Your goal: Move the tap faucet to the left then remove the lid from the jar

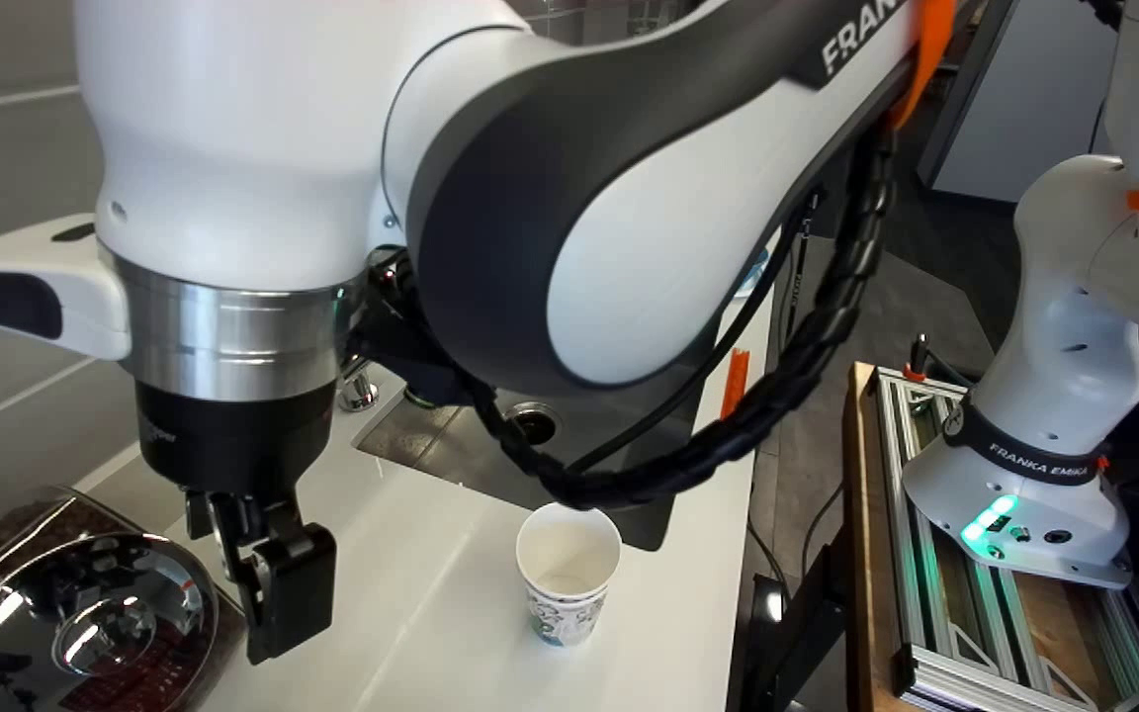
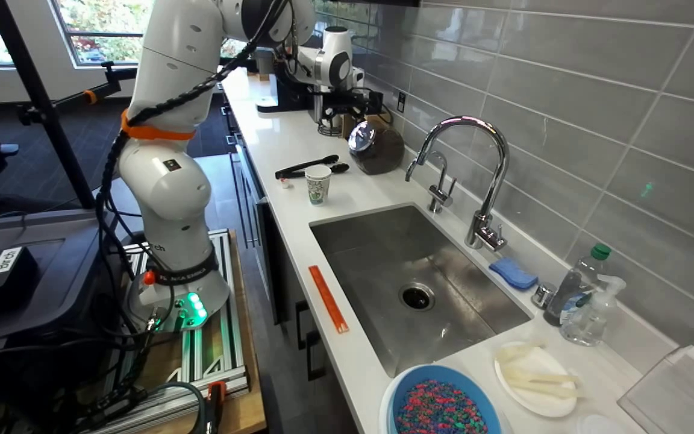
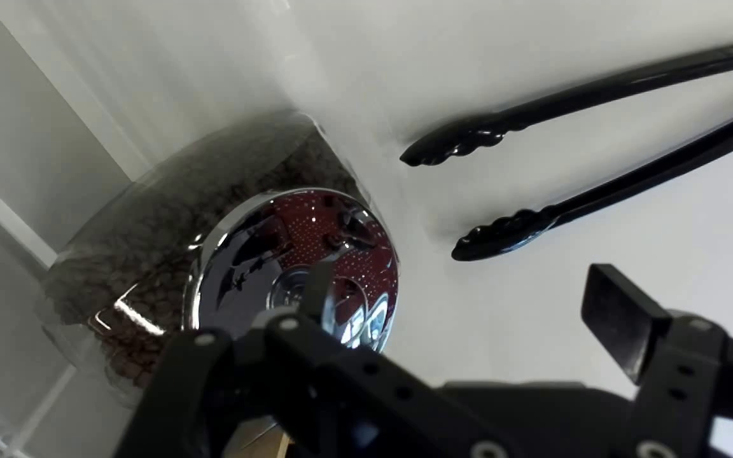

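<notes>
Hanging near the lid (image 3: 296, 254), the gripper (image 3: 466, 305) is holding its jaws apart. The lid is sitting on the jar (image 3: 156, 273). The faucet (image 2: 499, 175) is standing between the sink (image 2: 377, 259) and the wall (image 2: 570, 138).

lid (image 1: 85, 633) on jar (image 3: 150, 254); tongs (image 3: 595, 95) beside jar; paper cup (image 2: 318, 185) near tongs; tap faucet (image 2: 499, 175) beside sink (image 2: 377, 271).
</notes>
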Robot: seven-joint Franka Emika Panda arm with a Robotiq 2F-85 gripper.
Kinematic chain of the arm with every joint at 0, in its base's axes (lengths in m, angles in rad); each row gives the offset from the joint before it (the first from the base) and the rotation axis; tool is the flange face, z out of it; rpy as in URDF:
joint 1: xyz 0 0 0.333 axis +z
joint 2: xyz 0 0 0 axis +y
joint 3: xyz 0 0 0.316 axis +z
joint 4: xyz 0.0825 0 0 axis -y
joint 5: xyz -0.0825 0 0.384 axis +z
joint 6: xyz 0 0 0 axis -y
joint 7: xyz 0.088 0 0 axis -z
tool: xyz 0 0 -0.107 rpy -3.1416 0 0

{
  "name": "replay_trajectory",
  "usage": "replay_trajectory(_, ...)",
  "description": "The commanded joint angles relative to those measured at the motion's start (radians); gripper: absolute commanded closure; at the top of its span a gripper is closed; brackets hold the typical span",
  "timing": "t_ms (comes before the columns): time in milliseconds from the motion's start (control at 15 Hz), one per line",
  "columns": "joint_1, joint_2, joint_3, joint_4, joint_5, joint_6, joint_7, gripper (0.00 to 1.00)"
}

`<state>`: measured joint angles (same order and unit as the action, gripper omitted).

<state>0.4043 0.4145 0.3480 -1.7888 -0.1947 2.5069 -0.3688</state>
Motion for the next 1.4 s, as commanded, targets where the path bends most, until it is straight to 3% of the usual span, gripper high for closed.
replay_trajectory(0,0.053,0.063,-0.042,0.064,-0.071,0.046,0.118,0.00)
replay_trajectory(200,0.085,0.094,-0.061,0.102,-0.102,0.063,0.175,0.00)
replay_trajectory(267,0.051,0.059,-0.036,0.064,-0.068,0.046,0.124,0.00)
replay_trajectory(667,0.085,0.088,-0.059,0.104,-0.094,0.036,0.170,0.00)
replay_trajectory(933,0.098,0.114,-0.066,0.113,-0.096,0.090,0.206,0.00)
replay_trajectory(1333,0.165,0.132,-0.149,0.112,-0.175,0.179,0.341,0.00)
